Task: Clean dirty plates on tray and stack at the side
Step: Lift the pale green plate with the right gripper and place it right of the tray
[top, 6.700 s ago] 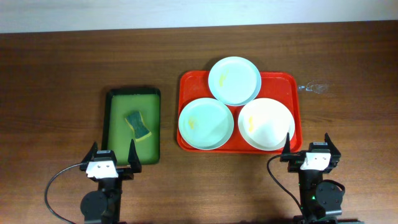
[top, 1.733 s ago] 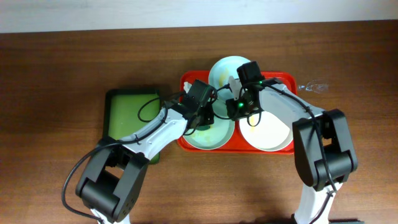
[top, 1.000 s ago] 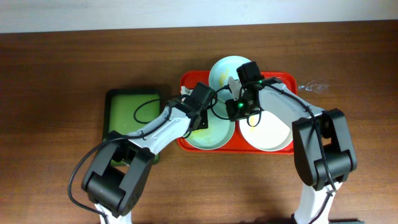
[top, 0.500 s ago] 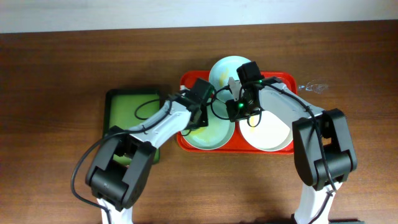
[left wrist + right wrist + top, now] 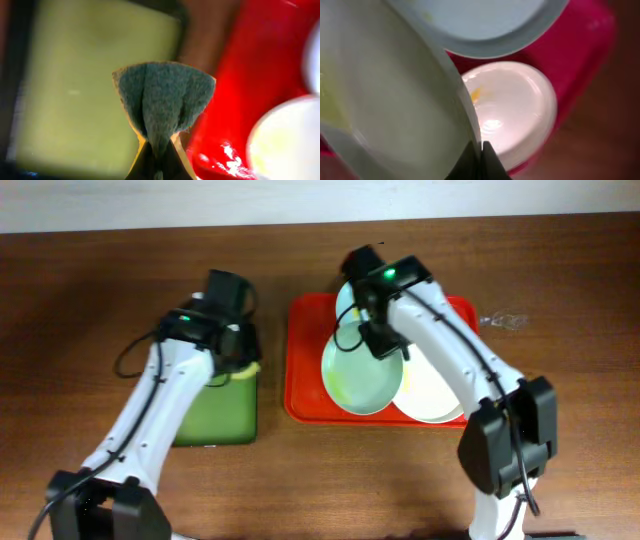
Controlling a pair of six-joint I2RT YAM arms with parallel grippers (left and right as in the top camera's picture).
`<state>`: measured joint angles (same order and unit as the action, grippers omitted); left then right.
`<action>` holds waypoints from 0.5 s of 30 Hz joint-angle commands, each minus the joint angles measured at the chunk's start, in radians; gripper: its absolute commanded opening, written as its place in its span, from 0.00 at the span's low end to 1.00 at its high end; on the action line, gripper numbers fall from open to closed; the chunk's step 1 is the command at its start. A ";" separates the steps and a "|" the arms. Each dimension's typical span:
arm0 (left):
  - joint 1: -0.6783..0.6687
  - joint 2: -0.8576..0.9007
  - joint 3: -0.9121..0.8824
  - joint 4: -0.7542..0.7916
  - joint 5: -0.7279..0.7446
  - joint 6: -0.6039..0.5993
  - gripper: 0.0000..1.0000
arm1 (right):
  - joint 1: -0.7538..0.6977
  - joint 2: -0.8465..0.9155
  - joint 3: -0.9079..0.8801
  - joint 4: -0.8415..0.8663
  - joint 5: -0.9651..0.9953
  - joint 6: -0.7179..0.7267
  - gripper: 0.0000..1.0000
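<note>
My right gripper [image 5: 381, 343] [image 5: 479, 151] is shut on the rim of a pale mint plate [image 5: 360, 377] [image 5: 385, 100], which it holds tilted above the red tray [image 5: 305, 360] [image 5: 582, 47]. Faint yellow smears show on this plate. Under it, on the tray, lies the white plate [image 5: 437, 392] [image 5: 512, 110] with a yellow smear. A second mint plate [image 5: 346, 298] [image 5: 485, 22] sits at the tray's back, mostly hidden by the arm. My left gripper [image 5: 238, 366] [image 5: 159, 152] is shut on a green-and-yellow sponge [image 5: 162, 97], over the right edge of the green tray.
The dark-rimmed green tray [image 5: 205, 415] [image 5: 70, 95] lies left of the red tray, with a narrow strip of brown table between them. A small clear scrap [image 5: 505, 320] lies on the table right of the red tray.
My left arm has swung away from the red tray to the green tray, carrying the sponge. My right gripper has raised the front mint plate and shifted it right, partly over the white plate.
</note>
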<state>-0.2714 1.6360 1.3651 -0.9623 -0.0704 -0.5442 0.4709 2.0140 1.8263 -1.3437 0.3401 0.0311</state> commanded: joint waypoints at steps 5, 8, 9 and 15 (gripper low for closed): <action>0.213 -0.016 0.007 -0.113 -0.005 0.209 0.00 | 0.252 -0.027 0.024 -0.040 0.840 0.018 0.04; 0.216 -0.016 0.006 -0.112 -0.005 0.209 0.00 | 0.324 -0.027 0.024 -0.040 1.037 -0.061 0.04; 0.216 -0.016 0.006 -0.111 -0.006 0.209 0.00 | 0.329 -0.027 0.024 -0.041 1.048 -0.061 0.04; 0.216 -0.016 0.006 -0.109 -0.008 0.209 0.00 | 0.154 -0.030 0.023 0.066 0.396 -0.040 0.04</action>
<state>-0.0620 1.6360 1.3651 -1.0725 -0.0753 -0.3542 0.7551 2.0071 1.8301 -1.2888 1.0763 -0.0555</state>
